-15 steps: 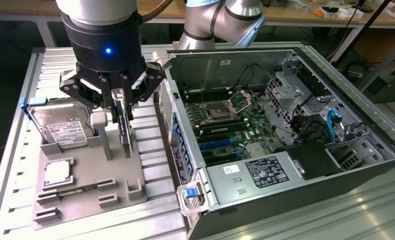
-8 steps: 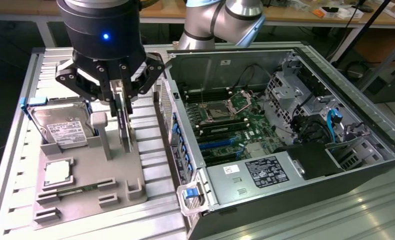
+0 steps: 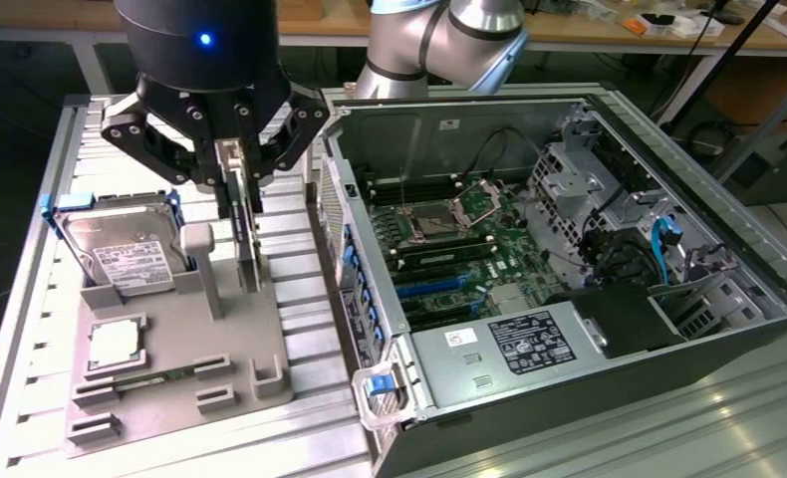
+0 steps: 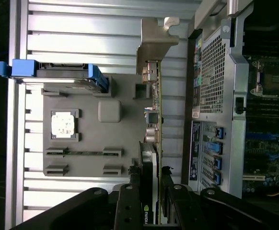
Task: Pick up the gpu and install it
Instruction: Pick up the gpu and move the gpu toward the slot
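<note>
Pincer pointing straight down, gripping upright gpu

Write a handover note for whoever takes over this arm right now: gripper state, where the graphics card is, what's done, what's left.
Gripper: shut on the gpu, clamped on its upper edge.
Gpu: upright on edge over the grey holder, on the exterior view's right of the hard drive. Whether it has cleared the holder's slot cannot be told.
Done: card grasped.
Left: the card is not yet in the open computer case, so the install remains.
</note>
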Robot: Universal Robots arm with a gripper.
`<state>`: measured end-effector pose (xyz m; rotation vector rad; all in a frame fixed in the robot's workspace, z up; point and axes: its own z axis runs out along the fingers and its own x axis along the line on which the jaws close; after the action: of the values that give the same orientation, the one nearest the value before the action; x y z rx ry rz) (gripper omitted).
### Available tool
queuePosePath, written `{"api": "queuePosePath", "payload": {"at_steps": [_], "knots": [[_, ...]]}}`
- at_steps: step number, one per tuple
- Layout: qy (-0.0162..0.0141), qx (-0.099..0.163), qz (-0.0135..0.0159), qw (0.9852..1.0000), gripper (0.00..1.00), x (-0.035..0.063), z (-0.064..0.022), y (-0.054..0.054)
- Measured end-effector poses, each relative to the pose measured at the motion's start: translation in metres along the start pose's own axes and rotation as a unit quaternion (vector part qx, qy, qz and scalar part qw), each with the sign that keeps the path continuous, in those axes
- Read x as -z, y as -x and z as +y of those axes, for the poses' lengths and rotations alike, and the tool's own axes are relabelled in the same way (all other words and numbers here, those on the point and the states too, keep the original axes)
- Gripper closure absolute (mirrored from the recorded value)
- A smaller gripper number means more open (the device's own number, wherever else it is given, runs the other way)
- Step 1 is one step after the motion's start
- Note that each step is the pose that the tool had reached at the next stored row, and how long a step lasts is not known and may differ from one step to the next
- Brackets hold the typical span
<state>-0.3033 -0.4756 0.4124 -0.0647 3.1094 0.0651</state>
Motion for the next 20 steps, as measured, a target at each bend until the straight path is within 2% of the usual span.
{"api": "queuePosePath", "payload": {"at_steps": [20], "knots": [[-0.0019, 0.0, 0.0, 1.0, 0.73, 0.024, 0.002, 0.001]]}}
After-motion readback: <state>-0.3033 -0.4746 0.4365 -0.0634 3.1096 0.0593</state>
